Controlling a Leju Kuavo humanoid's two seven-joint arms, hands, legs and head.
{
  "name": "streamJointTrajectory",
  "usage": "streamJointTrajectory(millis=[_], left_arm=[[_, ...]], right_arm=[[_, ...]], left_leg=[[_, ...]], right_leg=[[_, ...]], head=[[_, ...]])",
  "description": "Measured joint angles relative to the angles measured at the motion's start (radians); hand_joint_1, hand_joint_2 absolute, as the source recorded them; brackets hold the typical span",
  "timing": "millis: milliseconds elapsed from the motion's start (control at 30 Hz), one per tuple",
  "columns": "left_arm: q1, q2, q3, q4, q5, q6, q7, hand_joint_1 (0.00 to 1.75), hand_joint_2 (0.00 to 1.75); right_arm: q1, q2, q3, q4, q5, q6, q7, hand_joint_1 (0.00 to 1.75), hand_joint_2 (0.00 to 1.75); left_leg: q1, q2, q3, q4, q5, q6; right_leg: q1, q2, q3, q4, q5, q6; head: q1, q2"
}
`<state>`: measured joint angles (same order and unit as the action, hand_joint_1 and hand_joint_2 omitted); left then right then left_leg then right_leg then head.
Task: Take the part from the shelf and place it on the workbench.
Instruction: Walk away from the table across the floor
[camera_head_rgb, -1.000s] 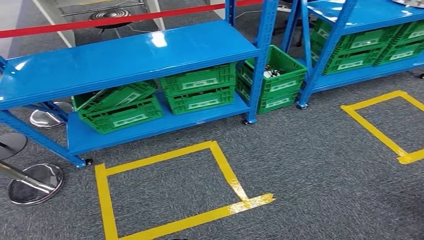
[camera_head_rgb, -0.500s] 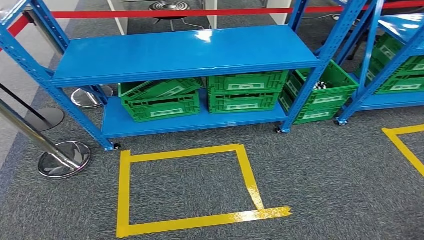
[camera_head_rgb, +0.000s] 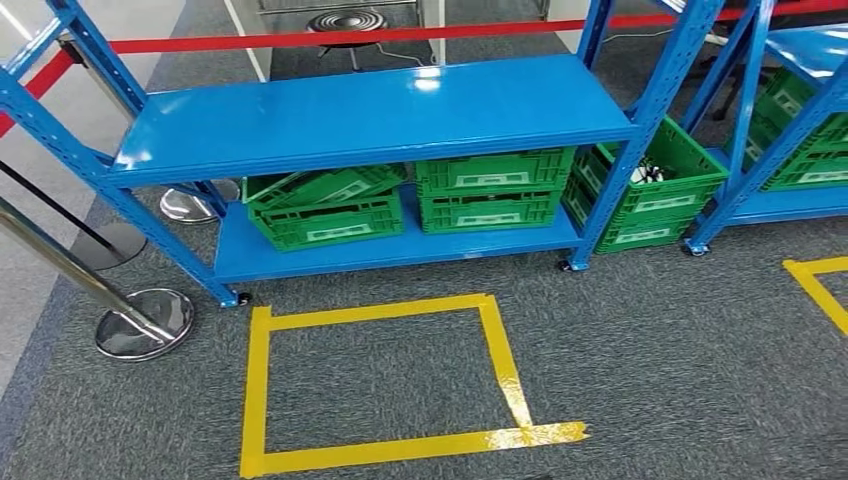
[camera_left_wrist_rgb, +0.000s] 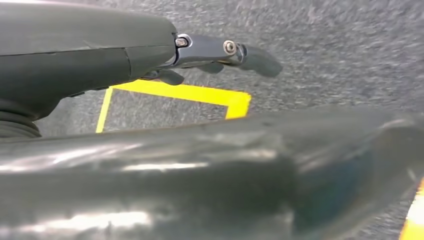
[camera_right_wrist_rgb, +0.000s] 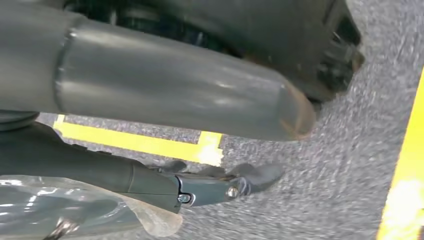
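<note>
The robot faces the blue shelf, approach step; both hands hang empty, left hand and right hand with fingers loosely extended. Next, I judge: step into the yellow tape square and reach a green crate.

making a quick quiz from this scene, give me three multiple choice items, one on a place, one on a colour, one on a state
1. Where do the green plastic crates under the glossy blue metal shelf board sit?
A. on the lower shelf board
B. on the carpet
C. on the top board

2. What colour is the tape square on the grey carpet?
A. red
B. yellow
C. white

3. How does the leftmost top green crate lie?
A. upside down
B. level
C. tilted

Answers:
1 A, the crates rest on the lower blue board.
2 B, the square's tape is yellow.
3 C, it slants across the crate beneath it.
</note>
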<state>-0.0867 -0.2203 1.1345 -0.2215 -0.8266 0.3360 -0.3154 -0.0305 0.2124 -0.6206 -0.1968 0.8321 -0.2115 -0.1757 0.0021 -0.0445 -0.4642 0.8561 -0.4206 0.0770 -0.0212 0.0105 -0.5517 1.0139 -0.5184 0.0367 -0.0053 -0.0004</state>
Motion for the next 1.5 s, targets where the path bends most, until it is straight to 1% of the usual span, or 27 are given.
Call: streamJointTrajectory(millis=[67,133,167,233,267,300,333,400,467,500,567,633,667,700,767,800,833,867,900,1000,1100,1133,1167,1233,1300,1400,1500], left_arm=[[-0.001,-0.004,0.000,0.000,0.000,0.000,0.002,0.00,0.00],[0.001,-0.008,0.000,0.000,-0.002,-0.001,0.003,0.00,0.00],[0.002,-0.010,0.000,0.000,-0.004,-0.002,0.004,0.00,0.00],[0.003,-0.011,0.000,0.000,-0.007,-0.004,0.005,0.00,0.00],[0.002,-0.008,0.000,0.000,-0.008,-0.005,0.005,0.00,0.00],[0.001,-0.005,0.000,0.000,-0.008,-0.005,0.005,0.00,0.00],[0.000,-0.003,0.000,0.000,-0.008,-0.005,0.005,0.00,0.00],[0.001,-0.002,0.000,0.000,-0.008,-0.005,0.005,0.00,0.00],[0.001,-0.003,0.000,0.000,-0.009,-0.005,0.005,0.00,0.00],[0.000,-0.003,0.000,0.000,-0.010,-0.005,0.005,0.00,0.00],[-0.001,-0.004,-0.001,0.000,-0.012,-0.005,0.005,0.00,0.00],[0.001,-0.004,-0.001,0.000,-0.014,-0.005,0.005,0.00,0.00],[0.003,-0.004,-0.001,0.000,-0.015,-0.005,0.005,0.00,0.00],[0.004,-0.004,-0.001,0.000,-0.016,-0.005,0.006,0.00,0.00],[0.004,0.000,-0.001,0.000,-0.017,-0.005,0.006,0.00,0.00],[0.005,0.001,-0.001,0.000,-0.018,-0.005,0.006,0.00,0.00],[0.005,0.005,-0.001,0.001,-0.018,-0.004,0.007,0.00,0.00],[0.006,0.005,-0.001,0.001,-0.019,-0.004,0.009,0.00,0.00],[0.005,0.001,-0.001,0.002,-0.019,-0.004,0.010,0.00,0.00],[0.004,-0.004,-0.002,0.002,-0.021,-0.004,0.012,0.00,0.00],[0.001,-0.008,-0.002,0.002,-0.023,-0.005,0.012,0.00,0.00],[0.001,-0.010,-0.002,0.002,-0.024,-0.004,0.013,0.00,0.00],[0.001,-0.011,-0.002,0.003,-0.025,-0.004,0.014,0.00,0.00],[0.001,-0.013,-0.002,0.003,-0.026,-0.002,0.016,0.00,0.00],[0.000,-0.015,-0.003,0.003,-0.027,0.002,0.017,0.00,0.00],[-0.004,-0.019,-0.003,0.002,-0.028,0.009,0.017,0.00,0.00],[-0.003,-0.018,-0.003,0.002,-0.028,0.011,0.017,0.00,0.00]], right_arm=[[-0.001,-0.003,0.000,0.000,0.000,0.004,-0.001,0.00,0.00],[0.001,-0.008,-0.001,0.000,-0.003,0.008,-0.001,0.00,0.00],[0.003,-0.011,-0.002,0.000,-0.004,0.009,-0.001,0.00,0.00],[0.003,-0.015,-0.005,0.000,-0.006,0.013,0.000,0.00,0.00],[0.002,-0.016,-0.006,0.000,-0.007,0.015,0.000,0.00,0.00],[0.001,-0.016,-0.007,0.000,-0.008,0.016,0.000,0.00,0.00],[0.001,-0.016,-0.009,0.000,-0.008,0.017,0.001,0.00,0.00],[0.001,-0.016,-0.011,0.000,-0.009,0.018,0.002,0.00,0.00],[0.002,-0.015,-0.013,0.000,-0.008,0.020,0.002,0.00,0.00],[0.003,-0.015,-0.015,0.000,-0.008,0.020,0.002,0.00,0.00],[0.007,-0.015,-0.017,0.000,-0.008,0.019,0.002,0.00,0.00],[0.007,-0.015,-0.019,0.000,-0.008,0.019,0.002,0.00,0.00],[0.006,-0.015,-0.020,0.000,-0.008,0.019,0.002,0.00,0.00],[0.005,-0.015,-0.020,0.000,-0.008,0.019,0.002,0.00,0.00],[0.005,-0.011,-0.021,0.002,-0.008,0.020,0.002,0.00,0.00],[0.004,-0.009,-0.022,0.003,-0.008,0.020,0.002,0.00,0.00],[0.004,-0.006,-0.022,0.004,-0.008,0.021,0.002,0.00,0.00],[0.003,-0.005,-0.023,0.005,-0.008,0.022,0.002,0.00,0.00],[0.002,-0.006,-0.023,0.004,-0.008,0.022,0.002,0.00,0.00],[0.002,-0.007,-0.024,0.004,-0.006,0.021,0.002,0.00,0.00],[0.000,-0.013,-0.024,0.004,-0.006,0.021,0.002,0.00,0.00],[0.000,-0.015,-0.024,0.004,-0.006,0.021,0.002,0.00,0.00],[0.000,-0.017,-0.025,0.004,-0.006,0.021,0.002,0.00,0.00],[0.001,-0.019,-0.025,0.004,-0.006,0.022,0.003,0.00,0.00],[0.000,-0.020,-0.025,0.004,-0.006,0.022,0.003,0.00,0.00],[0.001,-0.021,-0.025,0.004,-0.005,0.023,0.003,0.00,0.00],[0.000,-0.020,-0.025,0.004,-0.004,0.024,0.003,0.00,0.00]], left_leg=[[0.011,0.005,0.013,-0.020,0.005,-0.009],[0.029,0.007,0.011,-0.006,-0.008,-0.035],[0.040,0.007,0.008,0.008,-0.018,-0.052],[0.066,0.005,-0.006,0.060,-0.050,-0.090],[0.074,0.003,-0.020,0.095,-0.072,-0.109],[0.079,0.001,-0.033,0.126,-0.092,-0.125],[0.079,0.001,-0.043,0.146,-0.107,-0.135],[0.076,0.001,-0.053,0.161,-0.121,-0.148],[0.073,0.017,-0.069,0.197,-0.143,-0.146],[0.070,0.028,-0.092,0.244,-0.167,-0.142],[0.059,0.044,-0.164,0.387,-0.226,-0.129],[0.040,0.045,-0.219,0.481,-0.242,-0.106],[0.027,0.045,-0.226,0.477,-0.221,-0.086],[0.012,0.044,-0.217,0.439,-0.185,-0.060],[-0.030,0.041,-0.182,0.321,-0.102,0.012],[-0.047,0.040,-0.167,0.272,-0.076,0.042],[-0.060,0.040,-0.157,0.239,-0.064,0.062],[-0.067,0.039,-0.152,0.223,-0.063,0.071],[-0.068,0.039,-0.146,0.206,-0.060,0.071],[-0.058,0.038,-0.110,0.149,-0.044,0.050],[-0.052,0.038,-0.096,0.135,-0.047,0.030],[-0.052,0.038,-0.093,0.135,-0.052,0.024],[-0.052,0.037,-0.089,0.136,-0.056,0.019],[-0.052,0.036,-0.078,0.140,-0.066,0.009],[-0.054,0.035,-0.073,0.149,-0.077,-0.001],[-0.057,0.035,-0.077,0.159,-0.084,-0.010],[-0.056,0.034,-0.091,0.199,-0.115,-0.028]], right_leg=[[-0.006,0.000,-0.053,0.098,-0.049,0.013],[-0.019,-0.002,-0.094,0.166,-0.064,0.036],[-0.028,-0.004,-0.089,0.153,-0.045,0.050],[-0.046,0.000,-0.044,0.069,0.002,0.083],[-0.050,0.006,-0.027,0.042,0.007,0.089],[-0.051,0.012,-0.024,0.039,-0.001,0.080],[-0.049,0.017,-0.030,0.059,-0.019,0.062],[-0.051,0.011,-0.037,0.079,-0.033,0.027],[-0.048,0.003,-0.033,0.086,-0.038,0.017],[-0.044,-0.002,-0.030,0.084,-0.038,0.015],[-0.033,-0.012,-0.023,0.078,-0.038,0.012],[-0.018,-0.016,-0.017,0.073,-0.040,0.009],[-0.008,-0.016,-0.011,0.071,-0.043,0.005],[0.003,-0.016,-0.003,0.068,-0.046,0.001],[0.021,-0.017,0.012,0.056,-0.053,-0.008],[0.025,-0.016,0.019,0.049,-0.055,-0.010],[0.025,-0.016,0.023,0.043,-0.056,-0.011],[0.024,-0.016,0.024,0.038,-0.056,-0.010],[0.021,-0.015,0.029,0.030,-0.054,-0.008],[0.021,-0.014,0.013,0.063,-0.076,0.002],[0.017,-0.011,-0.085,0.226,-0.139,0.019],[0.016,-0.012,-0.113,0.262,-0.141,0.023],[0.015,-0.012,-0.124,0.265,-0.124,0.027],[0.015,-0.012,-0.092,0.167,-0.044,0.029],[0.017,-0.011,-0.041,0.057,0.004,0.018],[0.018,-0.010,-0.015,0.017,0.004,-0.012],[0.006,-0.013,-0.009,0.009,0.007,-0.028]], head=[[0.003,0.000],[0.003,0.000],[0.003,0.000],[0.004,0.000],[0.010,0.000],[0.014,0.000],[0.013,0.000],[0.003,0.000],[-0.009,0.000],[-0.015,0.000],[-0.023,0.000],[-0.025,0.000],[-0.025,0.000],[-0.026,0.000],[-0.021,0.000],[-0.015,0.000],[-0.009,0.000],[-0.005,0.000],[-0.009,0.000],[-0.010,0.000],[-0.006,0.000],[-0.006,0.000],[-0.006,0.000],[-0.006,0.000],[-0.006,0.000],[-0.008,0.000],[-0.016,0.000]])
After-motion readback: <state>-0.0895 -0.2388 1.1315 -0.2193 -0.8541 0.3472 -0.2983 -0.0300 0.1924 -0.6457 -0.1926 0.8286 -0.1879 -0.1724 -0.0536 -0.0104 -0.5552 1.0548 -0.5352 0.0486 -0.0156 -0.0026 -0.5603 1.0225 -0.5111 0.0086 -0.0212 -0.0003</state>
